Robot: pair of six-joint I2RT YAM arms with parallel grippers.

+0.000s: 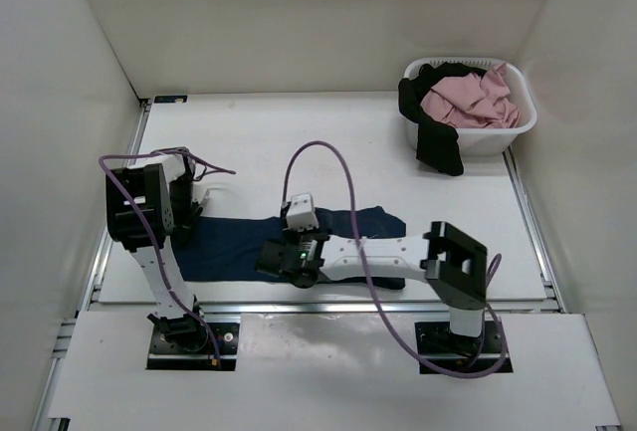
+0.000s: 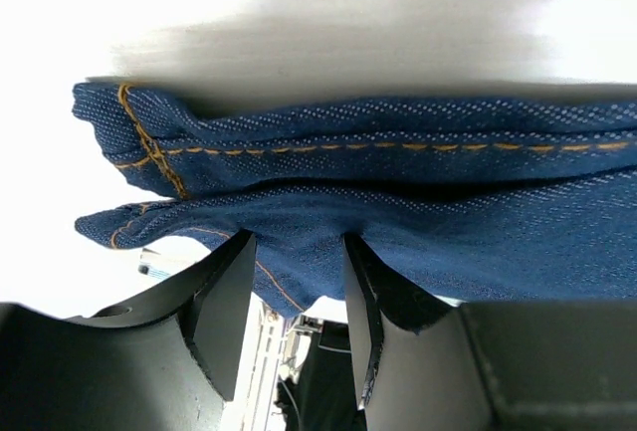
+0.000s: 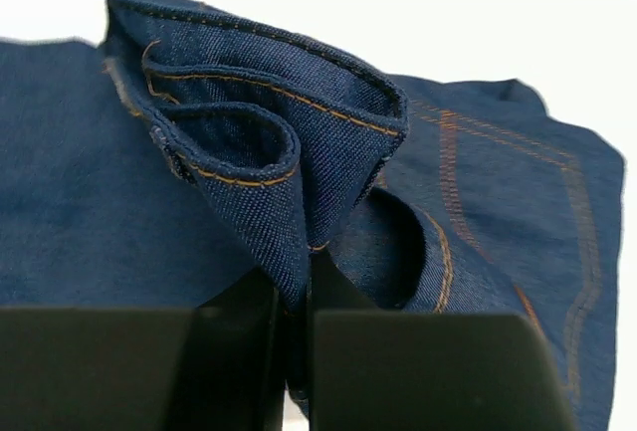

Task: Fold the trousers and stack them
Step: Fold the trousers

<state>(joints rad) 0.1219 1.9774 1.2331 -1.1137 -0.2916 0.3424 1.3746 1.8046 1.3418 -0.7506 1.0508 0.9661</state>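
Note:
The trousers are dark navy denim and lie flat across the near middle of the table, from left to right. My left gripper is at their left end. In the left wrist view its jaws stand apart with a hem of the trousers hanging between the fingertips. My right gripper is over the trousers' middle. In the right wrist view it is shut on a raised, orange-stitched fold of the trousers.
A white laundry basket stands at the back right. It holds a pink garment, and a black garment hangs over its front-left rim. White walls enclose the table on three sides, with metal rails along its edges.

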